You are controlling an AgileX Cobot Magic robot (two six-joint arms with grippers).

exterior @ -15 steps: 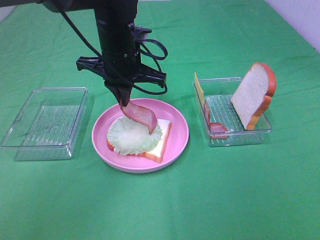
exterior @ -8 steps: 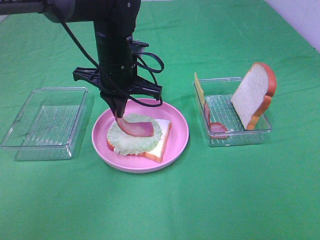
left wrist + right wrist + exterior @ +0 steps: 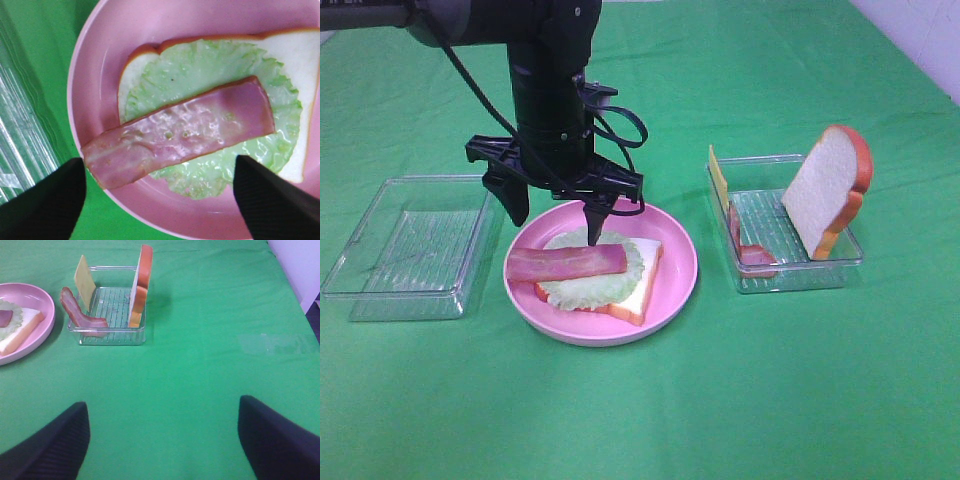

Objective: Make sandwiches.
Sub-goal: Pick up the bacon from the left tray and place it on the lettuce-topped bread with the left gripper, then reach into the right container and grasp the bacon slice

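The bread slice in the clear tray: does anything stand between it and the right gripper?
Nothing visible does. Only bare cloth lies between the open right gripper and the tray; the bread slice rises above its wall, apart from the bacon strip and cheese slice.

On the pink plate [image 3: 675, 255] a white bread slice [image 3: 642, 285] with orange-brown crust lies flat. A pale green lettuce leaf [image 3: 595, 283] is spread over it, and one pink-red bacon strip [image 3: 565, 263] lies flat across the leaf, one end reaching the plate's left rim. Apart to the right of the plate, a second bread slice [image 3: 825, 190] stands upright and tilted, a thin yellow cheese slice [image 3: 719, 180] stands on edge nearer the plate, and another bacon strip [image 3: 750, 250] slumps between them.
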